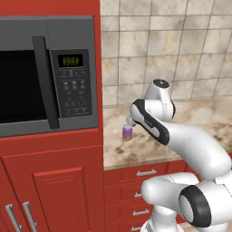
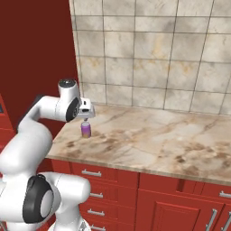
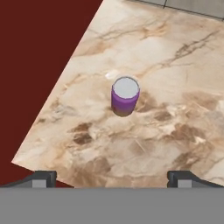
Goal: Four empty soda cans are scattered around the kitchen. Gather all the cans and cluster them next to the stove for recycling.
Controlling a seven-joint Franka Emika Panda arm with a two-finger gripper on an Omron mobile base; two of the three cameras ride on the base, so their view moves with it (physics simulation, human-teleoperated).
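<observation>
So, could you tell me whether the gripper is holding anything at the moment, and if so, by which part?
Nothing is held. The gripper is open above the upright purple soda can on the countertop, not touching it.

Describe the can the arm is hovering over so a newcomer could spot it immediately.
Start at the tall red cabinet holding the microwave; the beige marbled counter runs off to its right. Near the counter's cabinet end a small purple soda can stands upright, directly beneath the open gripper. Its purple side and silvery top stand out from the pale stone around it.
</observation>
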